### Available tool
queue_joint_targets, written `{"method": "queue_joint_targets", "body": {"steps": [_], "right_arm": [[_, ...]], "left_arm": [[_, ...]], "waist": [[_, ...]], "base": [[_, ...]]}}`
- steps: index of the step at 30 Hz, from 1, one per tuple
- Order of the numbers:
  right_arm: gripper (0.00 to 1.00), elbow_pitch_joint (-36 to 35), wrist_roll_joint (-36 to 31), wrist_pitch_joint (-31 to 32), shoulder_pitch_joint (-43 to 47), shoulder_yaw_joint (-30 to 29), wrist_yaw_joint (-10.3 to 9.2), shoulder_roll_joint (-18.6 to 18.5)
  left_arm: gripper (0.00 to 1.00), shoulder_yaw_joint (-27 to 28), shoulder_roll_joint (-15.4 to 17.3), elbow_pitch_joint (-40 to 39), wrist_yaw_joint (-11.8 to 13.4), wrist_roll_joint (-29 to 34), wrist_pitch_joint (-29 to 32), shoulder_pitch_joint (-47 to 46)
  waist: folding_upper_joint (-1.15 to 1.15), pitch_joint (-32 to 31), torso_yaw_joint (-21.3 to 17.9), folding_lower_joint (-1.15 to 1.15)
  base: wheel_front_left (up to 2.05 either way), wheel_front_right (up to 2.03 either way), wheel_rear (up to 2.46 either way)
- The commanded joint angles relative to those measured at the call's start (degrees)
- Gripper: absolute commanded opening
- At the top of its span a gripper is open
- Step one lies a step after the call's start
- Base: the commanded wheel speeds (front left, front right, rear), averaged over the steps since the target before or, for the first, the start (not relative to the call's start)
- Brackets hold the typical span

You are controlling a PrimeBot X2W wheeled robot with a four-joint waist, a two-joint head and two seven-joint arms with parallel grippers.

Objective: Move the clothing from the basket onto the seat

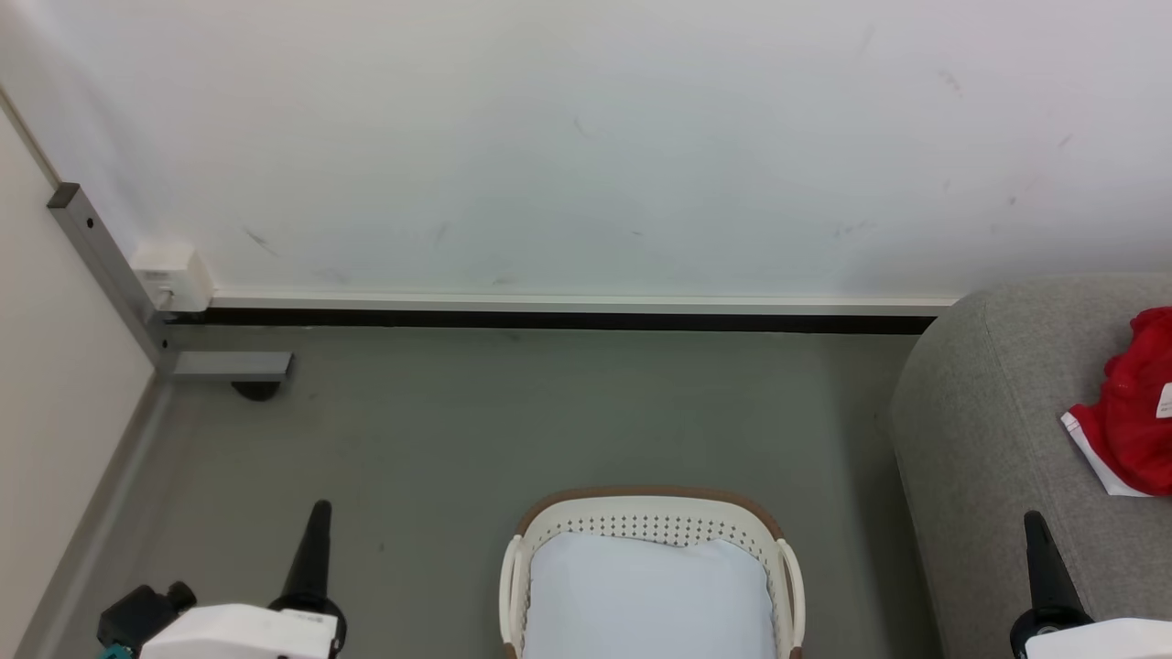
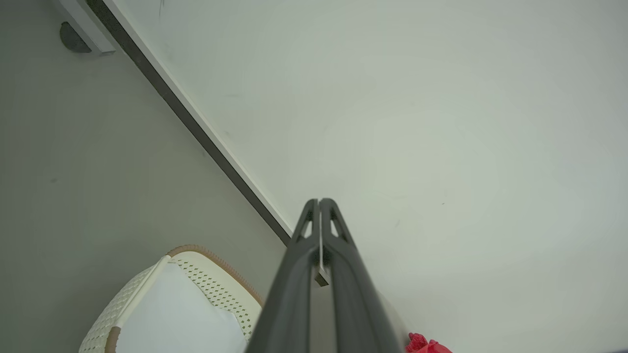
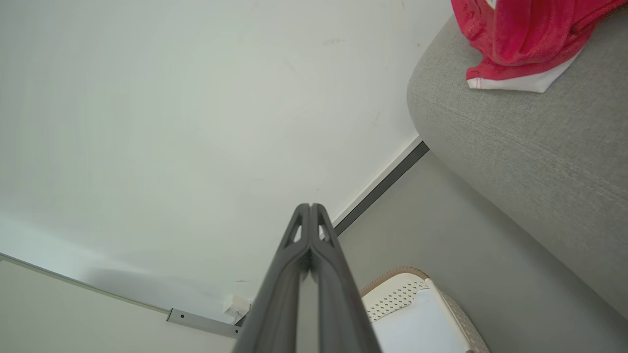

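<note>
The red clothing (image 1: pixel 1134 407) with white trim lies bunched on the grey seat (image 1: pixel 989 421) at the right; the clothing (image 3: pixel 520 39) sits on the seat (image 3: pixel 530 147) near its rounded end. The cream basket (image 1: pixel 652 522) with its brown rim stands on the floor at bottom centre, showing a white cloth inside. My left gripper (image 1: pixel 320 509) is shut at lower left, left of the basket, holding nothing. Over the seat's front part at lower right, my right gripper (image 1: pixel 1033 519) is shut and holds nothing. Both fingertip pairs meet in the wrist views: left gripper (image 2: pixel 319 201), right gripper (image 3: pixel 310 205).
A white wall with a dark baseboard (image 1: pixel 549 320) runs behind the grey floor (image 1: pixel 513 421). A grey metal bracket (image 1: pixel 101 265) and a small white box (image 1: pixel 172 275) stand in the left corner. Open floor lies between basket and wall.
</note>
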Motion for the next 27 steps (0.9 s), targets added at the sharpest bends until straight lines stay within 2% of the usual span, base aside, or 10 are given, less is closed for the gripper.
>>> {"method": "queue_joint_targets", "body": {"steps": [1, 27], "right_arm": [[0.00, -0.8, 2.2, 0.6, -1.0, -0.5, -0.07, -0.1], [0.00, -1.8, 15.1, 4.2, -1.6, -2.2, -0.09, 0.3]], "left_arm": [[0.00, 0.5, 0.1, -0.9, 0.0, -2.0, 0.6, -0.1], [0.00, 2.8, -0.1, -2.3, 0.0, -15.1, 4.3, 0.4]], "waist": [[0.00, 0.0, 0.0, 0.00], [0.00, 0.4, 0.3, -0.01]], "base": [[0.00, 0.00, 0.00], [0.00, 0.00, 0.00]]}}
